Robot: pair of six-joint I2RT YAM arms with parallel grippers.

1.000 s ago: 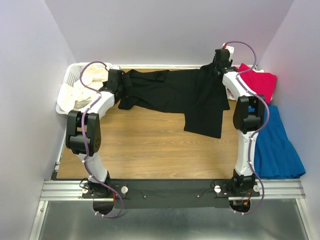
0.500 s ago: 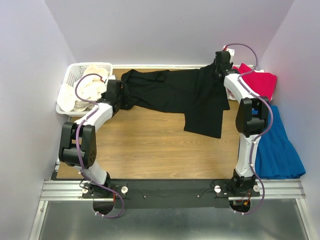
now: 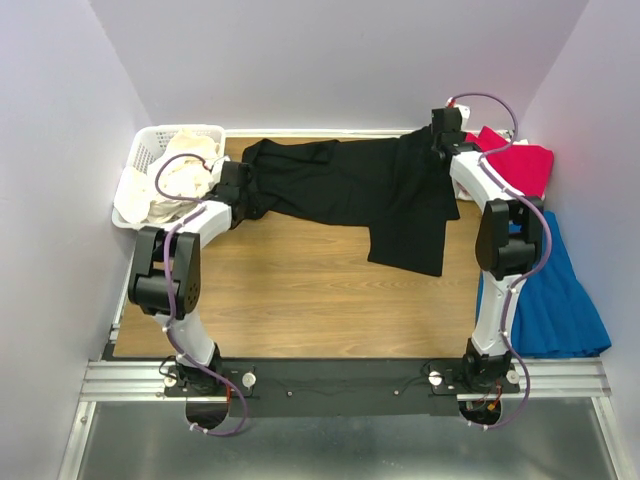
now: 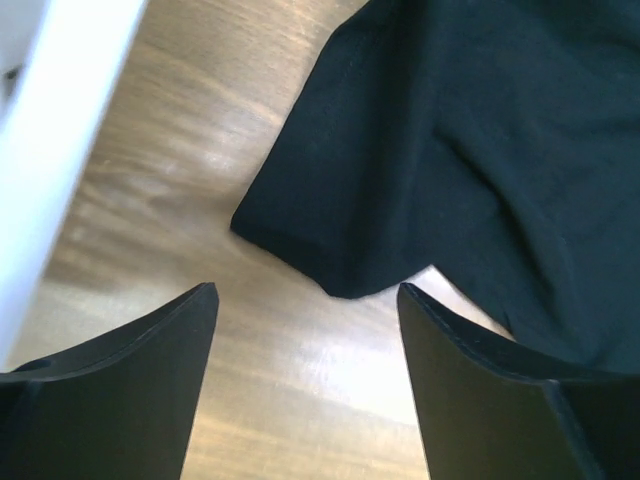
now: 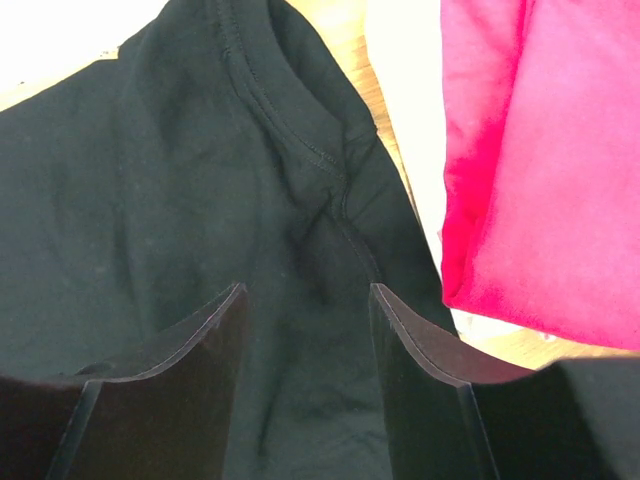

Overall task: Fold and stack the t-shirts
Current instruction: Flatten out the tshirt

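Observation:
A black t-shirt lies spread along the far edge of the table, one part hanging toward the middle; its print does not show. My left gripper is open at the shirt's left end, its jaws above bare wood just short of the shirt's sleeve corner. My right gripper is open over the shirt's right end, jaws straddling black cloth near a seam. A folded crimson red shirt lies right of it, also in the right wrist view. Cream-white shirts fill the basket.
A white plastic lattice basket stands at the far left corner. A blue cloth lies along the table's right side. Purple walls close in at left, back and right. The wooden tabletop shows in the middle.
My left arm has shifted slightly at the shirt's left end, its elbow swinging left then back. The right gripper has stayed at the shirt's right end. The shirt has not moved.

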